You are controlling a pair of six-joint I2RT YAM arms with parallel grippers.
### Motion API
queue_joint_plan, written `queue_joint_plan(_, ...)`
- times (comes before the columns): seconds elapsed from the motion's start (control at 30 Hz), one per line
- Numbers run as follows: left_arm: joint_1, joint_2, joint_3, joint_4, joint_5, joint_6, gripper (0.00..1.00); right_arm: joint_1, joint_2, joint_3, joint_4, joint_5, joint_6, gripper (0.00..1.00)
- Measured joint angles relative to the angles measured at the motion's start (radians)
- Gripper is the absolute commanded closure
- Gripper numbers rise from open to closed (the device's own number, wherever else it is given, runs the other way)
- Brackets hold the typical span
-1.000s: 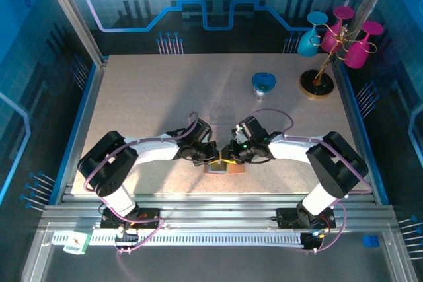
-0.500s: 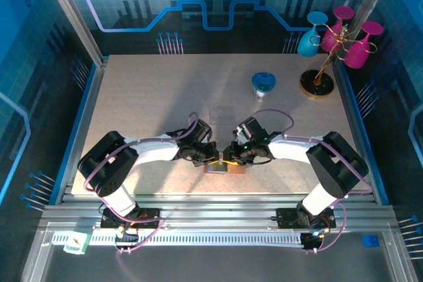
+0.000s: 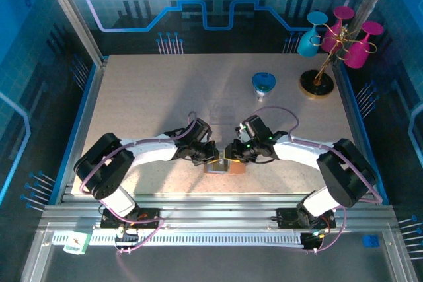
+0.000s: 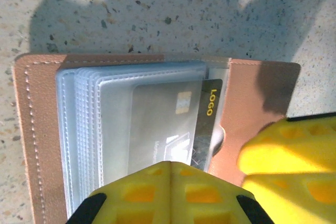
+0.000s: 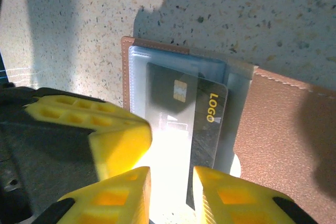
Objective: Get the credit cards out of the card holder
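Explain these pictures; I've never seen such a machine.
Two white robot arms are bolted at a table's near edge. One picture looks down from above; the others come from a camera on each wrist. On the table: an open tan card holder, a blue cup, a stand of coloured glasses. The yellow fingers are each arm's end effector. The left end effector is closed over the holder's clear sleeves; the right end effector, slightly open, sits beside a dark card partly out of its sleeve. Nothing is clearly held.

The card holder (image 3: 225, 168) lies on the table (image 3: 152, 97) near the front edge, between the left gripper (image 3: 213, 157) and the right gripper (image 3: 231, 156), a credit card (image 4: 206, 124) in its sleeves, the cup (image 3: 264, 84) well behind, rightward.
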Motion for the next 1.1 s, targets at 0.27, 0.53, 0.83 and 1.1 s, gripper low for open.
queue_joint_plan(0.27,0.0,-0.03,0.019,-0.091,-0.027,0.042,0.94,-0.021,0.021,-0.021,0.021,-0.026,-0.003,0.75)
queue_joint_plan(0.53,0.0,-0.024,0.027,-0.115,-0.031,0.053,0.95,-0.027,0.047,-0.028,0.042,-0.042,-0.003,0.76)
queue_joint_plan(0.83,0.0,0.013,0.027,-0.114,-0.031,0.053,0.95,-0.033,0.084,-0.052,0.09,-0.063,-0.002,0.78)
queue_joint_plan(1.1,0.0,0.016,0.027,-0.114,-0.034,0.053,0.95,-0.052,0.105,-0.09,0.201,-0.123,0.028,0.81)
